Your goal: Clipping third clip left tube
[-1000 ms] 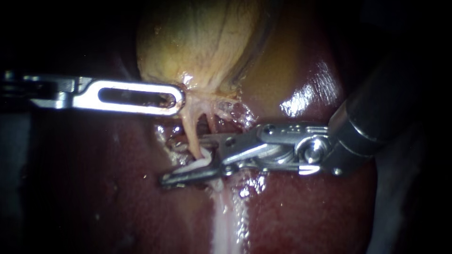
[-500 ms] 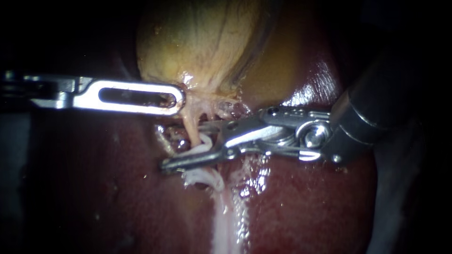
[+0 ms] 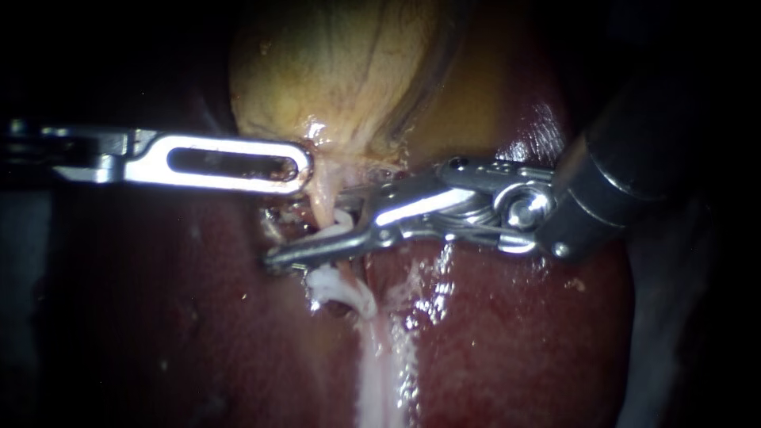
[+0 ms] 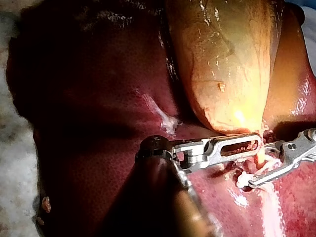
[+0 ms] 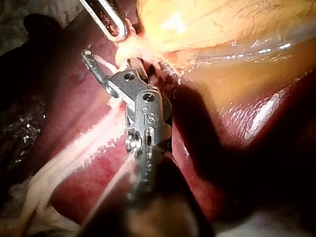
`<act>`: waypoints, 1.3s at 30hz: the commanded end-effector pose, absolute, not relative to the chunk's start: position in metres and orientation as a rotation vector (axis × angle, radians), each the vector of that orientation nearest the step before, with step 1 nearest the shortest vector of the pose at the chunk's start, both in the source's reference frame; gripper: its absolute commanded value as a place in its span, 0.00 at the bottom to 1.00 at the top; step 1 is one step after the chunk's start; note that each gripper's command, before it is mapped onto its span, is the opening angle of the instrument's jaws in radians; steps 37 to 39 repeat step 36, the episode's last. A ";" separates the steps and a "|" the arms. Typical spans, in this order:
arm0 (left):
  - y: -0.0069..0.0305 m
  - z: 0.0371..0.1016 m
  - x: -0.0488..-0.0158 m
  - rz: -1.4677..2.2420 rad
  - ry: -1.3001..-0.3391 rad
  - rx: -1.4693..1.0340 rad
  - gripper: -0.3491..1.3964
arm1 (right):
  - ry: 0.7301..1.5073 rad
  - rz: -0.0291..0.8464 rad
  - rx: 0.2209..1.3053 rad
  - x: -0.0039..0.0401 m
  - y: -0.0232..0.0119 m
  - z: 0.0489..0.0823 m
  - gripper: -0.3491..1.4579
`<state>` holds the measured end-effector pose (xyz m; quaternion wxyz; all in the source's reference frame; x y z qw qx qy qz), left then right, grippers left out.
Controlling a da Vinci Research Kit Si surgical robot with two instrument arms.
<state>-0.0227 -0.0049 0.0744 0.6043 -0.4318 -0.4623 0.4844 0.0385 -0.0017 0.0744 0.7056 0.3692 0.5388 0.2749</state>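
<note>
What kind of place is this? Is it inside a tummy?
Most likely a surgery practice bench, not a tummy. The liver and gallbladder lie out in the open on a pale surface, and the left instrument and right instrument meet at a thin tube.

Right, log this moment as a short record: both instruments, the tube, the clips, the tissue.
left instrument: enters from the left, jaws shut on the lower end of the gallbladder
right instrument: jaws open, astride the tube
tube: pale strand running down from the gallbladder, passing between the right instrument's jaws
upper white clip: at the right instrument's jaws; cannot tell whether it is closed on the tube
lower white clip: on the tube, below the jaws
liver: dark red, wet, beneath it all
</note>
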 end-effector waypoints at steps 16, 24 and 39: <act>-0.0050 0.0745 -0.0228 1.122 -1.070 -0.999 0.00 | 1.178 0.664 0.861 0.0378 -0.0015 0.0749 0.00; -0.0050 0.0745 -0.0228 1.122 -1.070 -0.999 0.00 | 1.176 0.649 0.894 0.0378 -0.0017 0.0751 0.00; -0.0049 0.0747 -0.0227 1.122 -1.070 -1.000 0.00 | 1.171 0.652 0.909 0.0379 -0.0021 0.0755 0.00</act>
